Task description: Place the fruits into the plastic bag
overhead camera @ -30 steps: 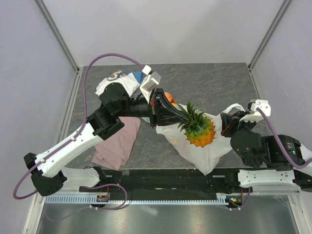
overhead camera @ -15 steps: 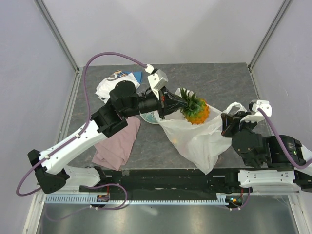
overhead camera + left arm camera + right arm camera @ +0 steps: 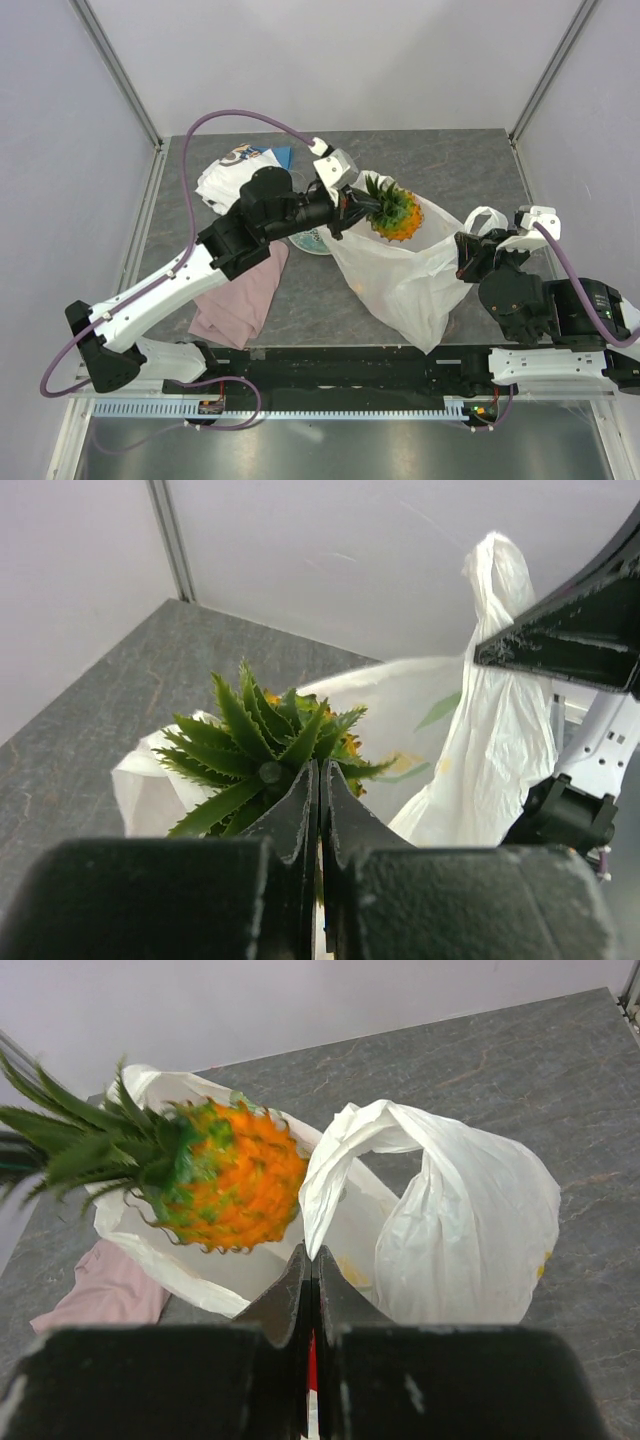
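Toy plastic pineapple [image 3: 395,218]: orange body, green crown. Thin translucent plastic bag [image 3: 405,285]: white, faint yellow-and-green print. Crumpled cloth [image 3: 240,295]: pink. Tabletop [image 3: 460,165]: dark grey, pale veining.

Robot lab cell
Plain white walls [image 3: 330,60], metal frame posts [image 3: 115,70], grey desk [image 3: 440,165] — arms [image 3: 160,290] bolted to its near rail [image 3: 350,365].

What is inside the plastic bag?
The pineapple, gripped by its crown in the left gripper, hangs at the plastic bag's open mouth. Anything deeper is hidden by the film.
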Controlling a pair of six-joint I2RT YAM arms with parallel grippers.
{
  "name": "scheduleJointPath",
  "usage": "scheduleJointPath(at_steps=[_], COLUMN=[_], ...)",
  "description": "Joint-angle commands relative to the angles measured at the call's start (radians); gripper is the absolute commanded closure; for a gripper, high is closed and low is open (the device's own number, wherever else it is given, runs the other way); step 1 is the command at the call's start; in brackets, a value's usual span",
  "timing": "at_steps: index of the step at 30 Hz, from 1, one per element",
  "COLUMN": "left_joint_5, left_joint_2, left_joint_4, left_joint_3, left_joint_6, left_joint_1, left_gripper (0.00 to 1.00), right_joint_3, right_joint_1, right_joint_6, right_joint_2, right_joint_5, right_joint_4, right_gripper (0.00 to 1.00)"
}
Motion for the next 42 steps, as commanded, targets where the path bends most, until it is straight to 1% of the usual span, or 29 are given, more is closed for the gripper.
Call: scheduleJointPath(at_steps=[1, 7, 11, 15, 19, 22, 25, 29, 30, 32, 33, 35, 36, 39, 41, 42], left_joint_5=[0.086, 0.132, 0.131, 0.152, 0.184, 0.216, 0.232, 0.226, 0.227, 0.22, 0.215, 0.195, 0.191, 0.187, 0.187, 0.184], left_joint_2=[-0.001, -0.046, -0.061, 0.024, 0.121, 0.185, 0.224, 0.223, 0.219, 0.207, 0.2, 0.181, 0.177, 0.16, 0.155, 0.149], left_joint_4=[0.039, 0.025, -0.013, -0.019, -0.016, -0.007, -0.01, -0.009, -0.01, -0.012, -0.012, -0.013, -0.01, -0.01, -0.005, -0.002], left_joint_3=[-0.095, -0.183, -0.195, -0.16, -0.074, -0.045, -0.056, -0.096, -0.103, -0.115, -0.117, -0.117, -0.117, -0.105, -0.102, -0.102], left_joint_6=[-0.032, -0.066, -0.061, -0.075, -0.096, -0.123, -0.129, -0.129, -0.126, -0.123, -0.118, -0.113, -0.11, -0.104, -0.103, -0.103], left_joint_1=[-0.004, -0.004, -0.004, -0.004, -0.004, -0.007, -0.018, -0.024, -0.025, -0.025, -0.024, -0.025, -0.024, -0.024, -0.025, -0.025], left_gripper=[0.98, 0.98, 0.98, 0.99, 0.99, 0.98, 0.98, 0.98, 0.93, 0.76, 0.6, 0.47, 0.39, 0.31, 0.28, 0.24], right_joint_3=[-0.006, -0.003, -0.006, -0.009, -0.009, -0.015, -0.018, -0.029, -0.029, -0.027, -0.026, -0.021, -0.018, -0.017, -0.018, -0.018], right_joint_1=[0.0, 0.0, 0.0, 0.0, 0.002, 0.0, 0.0, 0.0, 0.0, 0.0, 0.0, 0.0, 0.002, 0.0, 0.0, 0.0], right_joint_6=[0.017, 0.019, 0.027, 0.031, 0.034, 0.04, 0.042, 0.043, 0.045, 0.045, 0.045, 0.042, 0.04, 0.039, 0.04, 0.039], right_joint_2=[-0.011, -0.006, -0.009, 0.001, 0.006, -0.002, -0.006, -0.011, -0.012, -0.012, -0.008, -0.006, -0.005, -0.003, -0.003, -0.003], right_joint_5=[0.009, 0.006, 0.009, 0.004, -0.01, -0.01, -0.01, -0.003, -0.003, 0.004, 0.006, 0.009, 0.009, 0.007, 0.009, 0.007], right_joint_4=[-0.015, -0.02, -0.022, -0.022, -0.023, -0.023, -0.025, -0.023, -0.023, -0.023, -0.023, -0.025, -0.025, -0.023, -0.023, -0.023], right_gripper=[1.0, 1.0, 1.0, 1.0, 1.0, 1.0, 1.0, 1.0, 1.0, 1.0, 1.0, 1.0, 1.0, 1.0, 1.0, 1.0])
